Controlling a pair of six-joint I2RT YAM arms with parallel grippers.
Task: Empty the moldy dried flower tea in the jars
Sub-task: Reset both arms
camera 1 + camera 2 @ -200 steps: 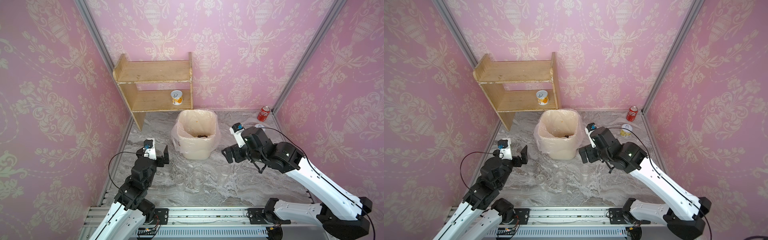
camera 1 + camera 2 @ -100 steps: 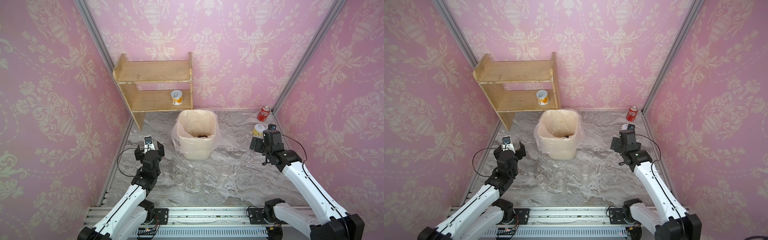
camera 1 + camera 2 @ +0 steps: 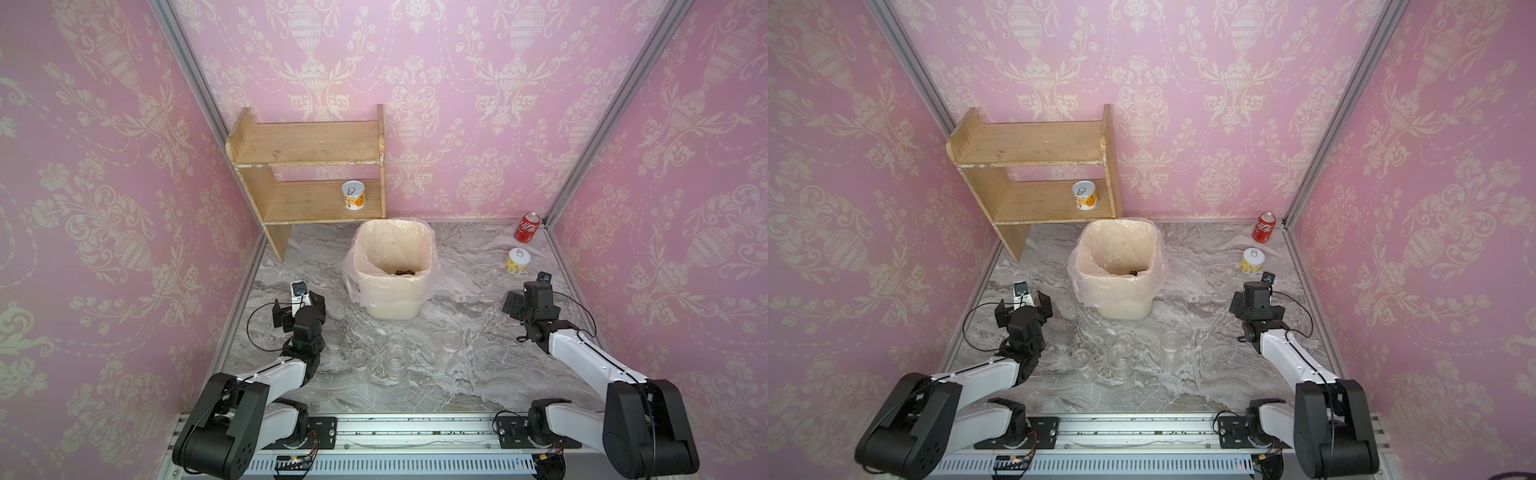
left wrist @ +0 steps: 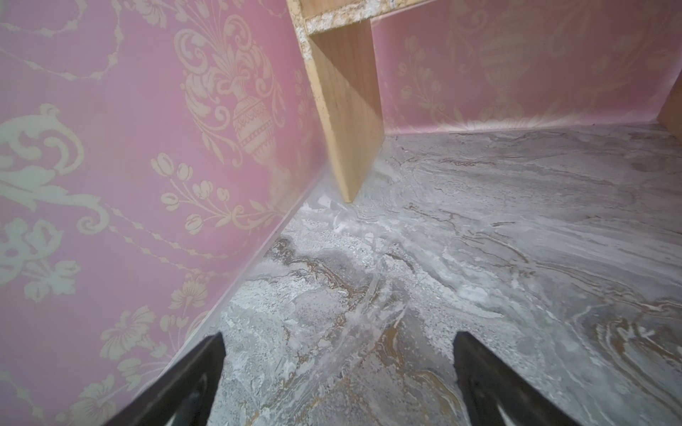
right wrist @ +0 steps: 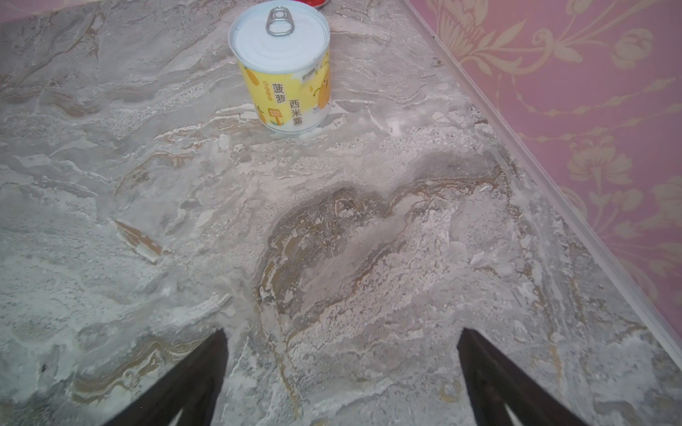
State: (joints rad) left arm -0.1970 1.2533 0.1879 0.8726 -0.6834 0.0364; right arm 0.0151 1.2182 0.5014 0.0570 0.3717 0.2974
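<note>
1. We read "菠萝 西米露" on the pull-tab tin ahead of the right gripper, whose jaws stood wide and empty.
2. We counted a second tin on the wooden shelf, one red cola can and three clear jars.
3. The jars stood front-centre on the marble table; the dried flower tea lay in the lined bin.
4. The left gripper likewise gaped, holding nothing.

Lab mock-room: wallpaper panels, alu rail
</note>
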